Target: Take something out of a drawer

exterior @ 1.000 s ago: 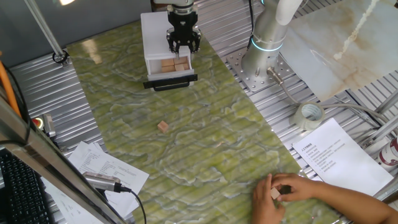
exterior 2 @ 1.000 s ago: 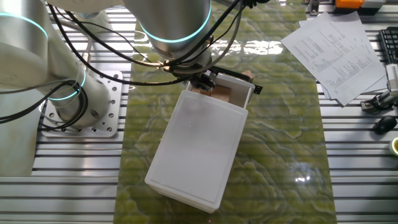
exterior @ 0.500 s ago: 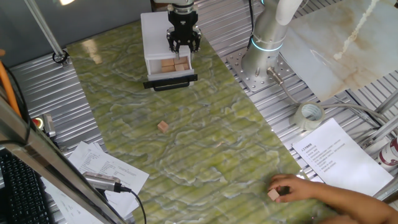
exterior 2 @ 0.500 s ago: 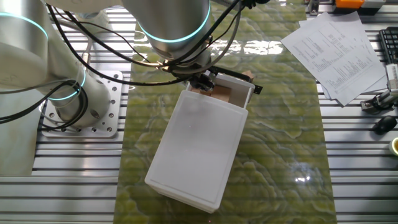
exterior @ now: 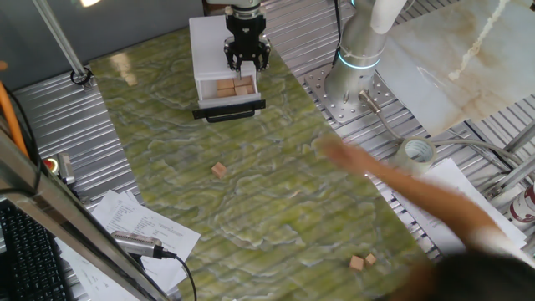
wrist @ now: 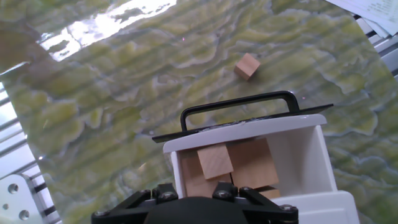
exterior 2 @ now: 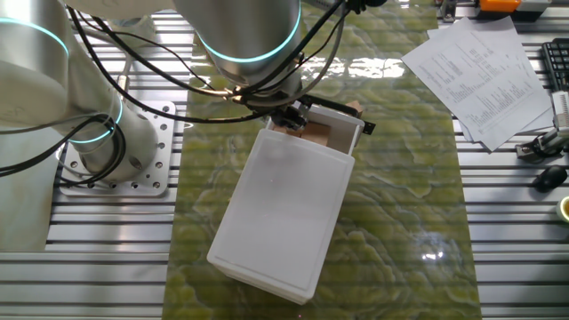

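The drawer (exterior: 232, 90) stands pulled out of the white box (exterior: 207, 42), its black handle (exterior: 228, 109) toward the mat. Light-tan wooden blocks (exterior: 234, 86) lie inside it. My gripper (exterior: 247, 66) hangs just above the drawer's inner end, fingers apart and nothing between them. In the hand view the blocks (wrist: 214, 162) fill the left part of the drawer (wrist: 298, 155) behind the handle (wrist: 239, 104); only my black housing (wrist: 193, 210) shows, the fingertips are hidden. In the other fixed view the arm covers only a corner of the drawer (exterior 2: 331, 133).
One loose block (exterior: 219, 170) lies mid-mat, also seen as a block (wrist: 247, 66) beyond the handle. Two more blocks (exterior: 362, 262) sit near the front right. A blurred human arm (exterior: 401, 188) crosses the right side. Tape roll (exterior: 415, 153) and papers (exterior: 456, 209) lie off the mat.
The person's hand has let go of two blocks at the front right and swings away as a blur. My gripper has stayed still over the drawer.
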Robot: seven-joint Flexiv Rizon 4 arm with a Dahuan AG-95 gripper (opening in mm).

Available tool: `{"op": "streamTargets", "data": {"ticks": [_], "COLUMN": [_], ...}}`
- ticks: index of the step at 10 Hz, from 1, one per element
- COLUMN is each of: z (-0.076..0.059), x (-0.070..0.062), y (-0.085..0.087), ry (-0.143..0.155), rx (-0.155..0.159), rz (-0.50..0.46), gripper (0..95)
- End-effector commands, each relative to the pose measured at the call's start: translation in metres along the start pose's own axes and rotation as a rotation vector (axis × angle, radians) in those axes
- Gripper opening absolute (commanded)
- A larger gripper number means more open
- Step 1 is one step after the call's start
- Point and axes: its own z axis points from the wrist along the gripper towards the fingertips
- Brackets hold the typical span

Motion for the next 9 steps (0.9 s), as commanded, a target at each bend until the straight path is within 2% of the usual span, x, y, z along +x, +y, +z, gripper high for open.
{"op": "streamTargets", "data": {"ticks": [1, 5, 9], "z": [-0.0002, -0.0002, -0.0021], "x": [-0.0001, -0.0002, 0.0023], "y": [0.0003, 0.0004, -0.0007], "ry": [-0.001, -0.014, -0.013], "rx": [0.001, -0.002, -0.008], "rz": [-0.004, -0.002, -0.027], "gripper": [38.0, 38.0, 38.0]}}
